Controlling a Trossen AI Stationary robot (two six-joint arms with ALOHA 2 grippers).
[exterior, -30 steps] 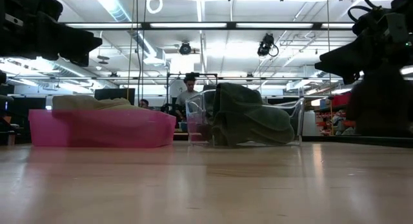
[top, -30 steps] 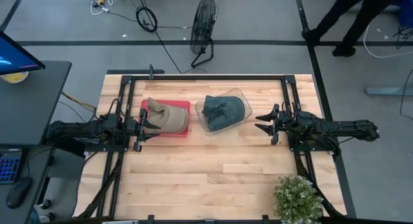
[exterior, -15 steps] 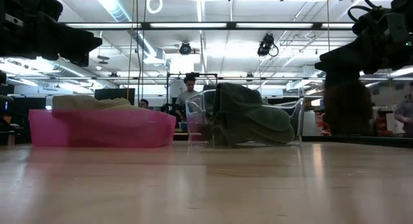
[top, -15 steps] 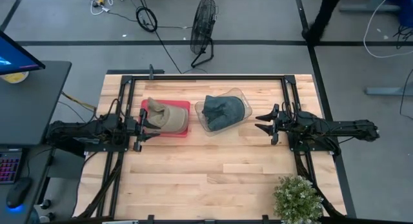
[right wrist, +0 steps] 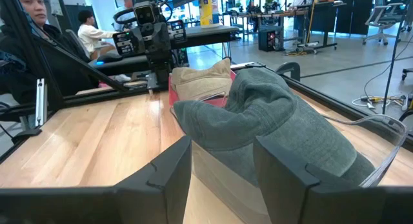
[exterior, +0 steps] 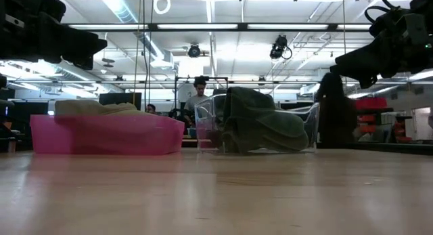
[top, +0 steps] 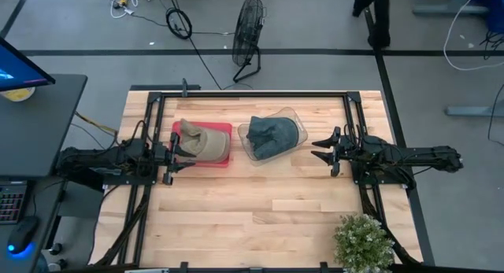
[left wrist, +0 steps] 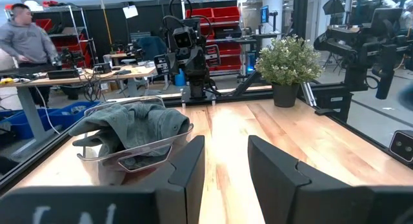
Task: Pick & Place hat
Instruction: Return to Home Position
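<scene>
A tan hat point(top: 201, 141) lies in a pink tray point(top: 224, 157) at the table's left middle; it also shows in the low view point(exterior: 95, 108). A grey-green hat point(top: 270, 134) lies in a clear plastic bin point(top: 293, 116) beside it, also in the right wrist view point(right wrist: 284, 121) and the left wrist view point(left wrist: 135, 124). My left gripper point(top: 179, 156) is open, above the left part of the pink tray. My right gripper point(top: 321, 147) is open, to the right of the clear bin. Both hold nothing.
A potted plant point(top: 362, 240) stands at the table's near right corner. A black frame point(top: 252, 94) runs round the table's far part. The wooden table's near half point(top: 252, 218) is bare. A floor fan point(top: 248, 37) and a person point(top: 378, 13) are beyond the far edge.
Both arms have kept still. A person beyond the table's far right has walked along the floor; in the low view the dark shape has moved left behind the clear bin's right end.
</scene>
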